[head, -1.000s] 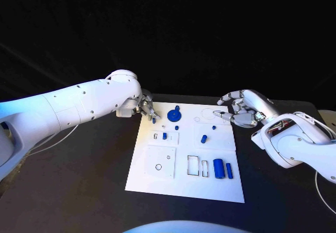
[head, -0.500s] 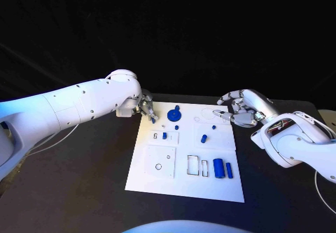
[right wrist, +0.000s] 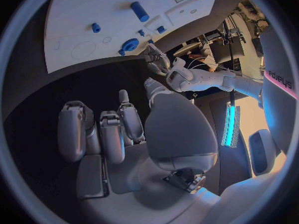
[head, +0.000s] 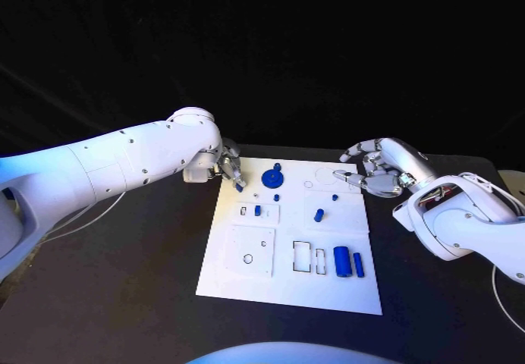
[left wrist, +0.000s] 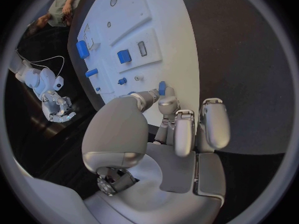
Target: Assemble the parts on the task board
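Note:
The white task board (head: pixel 328 288) lies in the middle of the table. My left hand (head: pixel 227 168) hovers at the board's far left corner and pinches a small blue piece (left wrist: pixel 162 87) between thumb and finger. Beside it a blue disc (head: pixel 271 179) sits on the board. A blue block (head: pixel 258 211), a short blue peg (head: pixel 319 216), a blue cylinder (head: pixel 341 262) and a thin blue bar (head: pixel 358 265) lie further along. My right hand (head: pixel 378 174) hangs over the board's far right corner, fingers apart, holding nothing.
Rectangular slots (head: pixel 302 258) and a round hole (head: pixel 247 260) are cut in the board's near half. Black table (head: pixel 121 288) surrounds the board on all sides.
My left hand has stayed in place with the blue piece still in its pinch. The right hand has stayed in place.

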`<state>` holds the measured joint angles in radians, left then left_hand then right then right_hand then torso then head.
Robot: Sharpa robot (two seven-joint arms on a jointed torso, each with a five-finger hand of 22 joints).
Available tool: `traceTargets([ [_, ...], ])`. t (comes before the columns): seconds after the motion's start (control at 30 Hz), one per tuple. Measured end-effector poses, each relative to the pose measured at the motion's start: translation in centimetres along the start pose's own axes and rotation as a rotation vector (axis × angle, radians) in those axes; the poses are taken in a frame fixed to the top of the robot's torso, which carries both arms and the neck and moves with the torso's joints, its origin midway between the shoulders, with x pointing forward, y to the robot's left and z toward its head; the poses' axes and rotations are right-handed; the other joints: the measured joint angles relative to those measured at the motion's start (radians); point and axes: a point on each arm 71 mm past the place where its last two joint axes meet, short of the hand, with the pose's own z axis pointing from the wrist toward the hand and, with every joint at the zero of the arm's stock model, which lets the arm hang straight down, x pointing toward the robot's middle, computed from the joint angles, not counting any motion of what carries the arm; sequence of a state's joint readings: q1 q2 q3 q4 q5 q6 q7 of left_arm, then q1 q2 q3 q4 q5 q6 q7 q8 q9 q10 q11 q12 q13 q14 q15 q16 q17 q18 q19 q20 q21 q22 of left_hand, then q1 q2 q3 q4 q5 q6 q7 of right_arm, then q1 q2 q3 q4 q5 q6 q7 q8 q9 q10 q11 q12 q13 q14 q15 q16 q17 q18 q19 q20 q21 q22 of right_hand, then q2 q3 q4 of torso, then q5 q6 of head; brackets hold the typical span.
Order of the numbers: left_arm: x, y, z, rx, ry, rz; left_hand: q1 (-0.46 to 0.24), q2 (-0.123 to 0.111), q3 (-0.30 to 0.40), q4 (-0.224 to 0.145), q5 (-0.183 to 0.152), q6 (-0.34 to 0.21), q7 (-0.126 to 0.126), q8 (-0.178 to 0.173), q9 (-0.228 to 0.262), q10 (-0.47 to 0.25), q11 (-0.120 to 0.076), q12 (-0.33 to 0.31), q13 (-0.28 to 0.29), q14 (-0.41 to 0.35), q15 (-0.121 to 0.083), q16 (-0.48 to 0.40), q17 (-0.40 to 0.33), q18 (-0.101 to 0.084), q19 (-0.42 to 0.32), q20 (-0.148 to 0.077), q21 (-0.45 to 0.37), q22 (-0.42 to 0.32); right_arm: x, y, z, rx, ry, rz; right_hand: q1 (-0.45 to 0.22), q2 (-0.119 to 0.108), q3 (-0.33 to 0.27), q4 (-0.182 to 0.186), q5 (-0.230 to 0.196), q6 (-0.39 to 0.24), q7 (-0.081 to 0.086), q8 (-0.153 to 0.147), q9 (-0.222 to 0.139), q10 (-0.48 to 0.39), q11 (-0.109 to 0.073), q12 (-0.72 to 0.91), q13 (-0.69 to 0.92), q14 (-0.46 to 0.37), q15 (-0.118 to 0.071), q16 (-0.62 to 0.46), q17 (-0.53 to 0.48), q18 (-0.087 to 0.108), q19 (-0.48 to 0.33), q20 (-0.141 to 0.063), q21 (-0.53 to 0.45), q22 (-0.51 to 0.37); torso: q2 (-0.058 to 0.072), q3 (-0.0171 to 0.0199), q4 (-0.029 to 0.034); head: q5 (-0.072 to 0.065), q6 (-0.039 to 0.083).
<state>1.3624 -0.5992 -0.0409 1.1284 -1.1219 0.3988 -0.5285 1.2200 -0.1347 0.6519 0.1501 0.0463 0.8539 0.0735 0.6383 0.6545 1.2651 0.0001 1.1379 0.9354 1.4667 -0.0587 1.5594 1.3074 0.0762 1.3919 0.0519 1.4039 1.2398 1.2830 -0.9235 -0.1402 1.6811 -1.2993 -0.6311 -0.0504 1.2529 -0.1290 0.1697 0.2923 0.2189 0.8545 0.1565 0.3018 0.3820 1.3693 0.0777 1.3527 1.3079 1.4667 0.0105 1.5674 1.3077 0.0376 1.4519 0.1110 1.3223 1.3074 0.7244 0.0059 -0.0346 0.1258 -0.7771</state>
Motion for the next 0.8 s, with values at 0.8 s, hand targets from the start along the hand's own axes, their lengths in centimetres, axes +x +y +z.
traceTargets([
  [0.8,1.4,0.2,-2.3,0.078,-0.041,-0.069,0.004,-0.020,0.037,0.037,0.008,-0.009,0.002,0.061,0.041,0.028,-0.008,-0.011,-0.012,0.000,0.000,0.000,0.000,0.000,0.006,-0.006,0.015,0.024,0.0,-0.2,0.1,0.004,-0.003,-0.002,0.000,0.000,0.000,0.000,0.005,0.000,0.000,0.000,0.000,0.000,0.000,0.000,0.000,0.000,0.000,-0.006,0.000,0.016,0.000,0.000,-0.006,0.001,-0.003,0.0019,0.0019,0.008,0.003],
])
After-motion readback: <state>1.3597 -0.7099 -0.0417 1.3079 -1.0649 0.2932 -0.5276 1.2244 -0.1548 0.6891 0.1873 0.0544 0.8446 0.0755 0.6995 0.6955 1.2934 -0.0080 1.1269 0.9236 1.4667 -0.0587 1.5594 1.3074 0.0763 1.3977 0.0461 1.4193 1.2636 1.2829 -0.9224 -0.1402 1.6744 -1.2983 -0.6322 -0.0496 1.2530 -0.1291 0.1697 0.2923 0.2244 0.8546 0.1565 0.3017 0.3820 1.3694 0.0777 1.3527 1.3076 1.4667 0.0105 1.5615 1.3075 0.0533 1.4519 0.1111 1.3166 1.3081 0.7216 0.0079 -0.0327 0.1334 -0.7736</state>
